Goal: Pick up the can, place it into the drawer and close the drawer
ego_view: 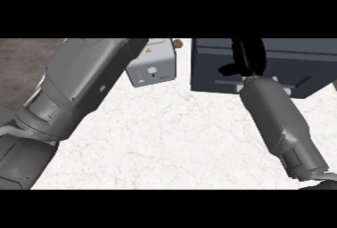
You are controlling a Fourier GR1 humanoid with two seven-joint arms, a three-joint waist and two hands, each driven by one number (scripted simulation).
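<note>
1. The white marbled counter top is seen from steeply above, with two grey forearms entering from the lower edge.
2. The right hand is stretched over the dark grey box-shaped drawer unit at the upper right. Its black fingers are seen against the dark surface, so it cannot be told whether they are released, clenched or grasping something.
3. The left hand is not shown; only the thick left forearm is visible, raised high at the left side.
4. The can cannot be found with certainty. Possibly it is hidden under the right hand or already inside the drawer, but this is not visible.
5. A small light grey box with a label is standing just left of the drawer unit, and a small brown object is seen behind it.
6. The right hand is judged nearer to the drawer, directly above it, so the closing push is expected from this arm.
</note>
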